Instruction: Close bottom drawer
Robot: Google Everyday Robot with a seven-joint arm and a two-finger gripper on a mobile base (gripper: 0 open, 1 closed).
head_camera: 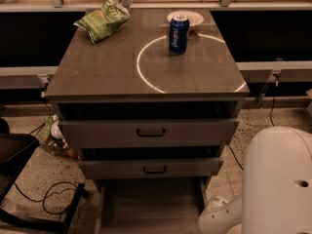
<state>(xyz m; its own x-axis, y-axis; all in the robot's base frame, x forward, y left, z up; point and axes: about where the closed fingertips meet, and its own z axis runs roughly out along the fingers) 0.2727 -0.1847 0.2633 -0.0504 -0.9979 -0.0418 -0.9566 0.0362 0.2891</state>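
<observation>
Bottom drawer (148, 206) lengthwise frontward; gripper offscreen

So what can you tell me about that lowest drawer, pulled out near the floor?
The bottom drawer is pulled far out beneath the middle drawer: a long, plain grey tray with low side walls, nothing showing inside. Its front panel is cut off by the picture's lower edge. The white robot arm sits by its right wall; contact is unclear. The gripper is out of view.
</observation>
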